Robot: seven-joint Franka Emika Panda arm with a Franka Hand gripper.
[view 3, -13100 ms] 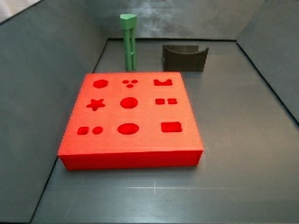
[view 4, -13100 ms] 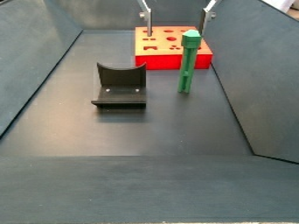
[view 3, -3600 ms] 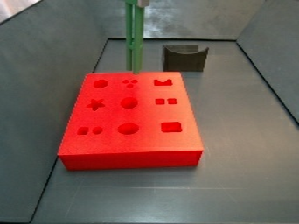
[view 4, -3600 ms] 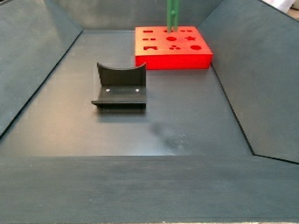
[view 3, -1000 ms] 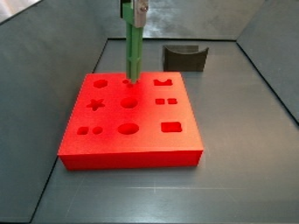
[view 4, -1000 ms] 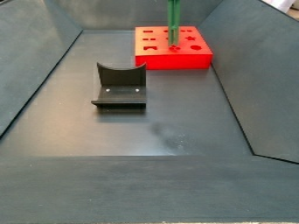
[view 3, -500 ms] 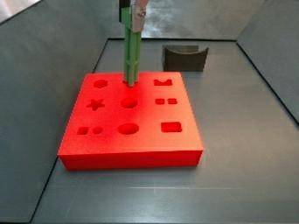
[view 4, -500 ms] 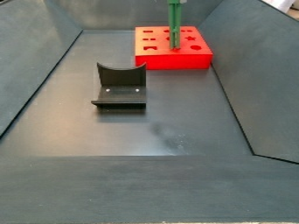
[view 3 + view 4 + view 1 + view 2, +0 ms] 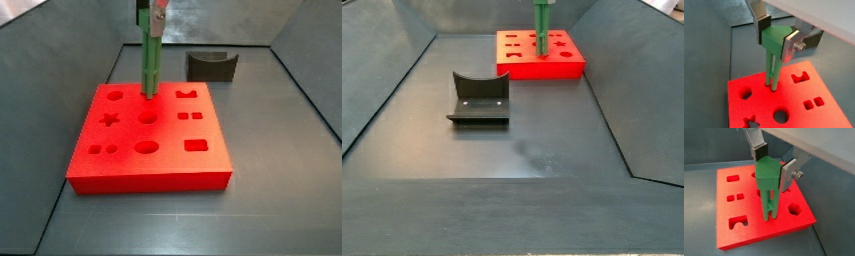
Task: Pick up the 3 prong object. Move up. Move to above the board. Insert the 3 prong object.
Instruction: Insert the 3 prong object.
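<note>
The 3 prong object [image 9: 150, 62] is a tall green rod with three thin legs, standing upright. My gripper [image 9: 777, 39] is shut on its wider top; both wrist views show the silver fingers [image 9: 786, 176] pressed on either side. The prong tips meet the red board [image 9: 147, 160] at the three-dot cutout in the back row, seen in a wrist view [image 9: 770, 88] and in the other [image 9: 767, 218]. In a side view the rod [image 9: 541, 25] stands over the board [image 9: 543, 60] at the far end.
A dark grey U-shaped block [image 9: 211, 66] stands behind the board on the grey floor; it also shows in a side view [image 9: 478, 97]. Sloped grey walls [image 9: 382, 90] close in the floor on the sides.
The green rod has come down a little onto the board over the last second. Earlier, it stood on the floor behind the board and was lifted and carried over the board.
</note>
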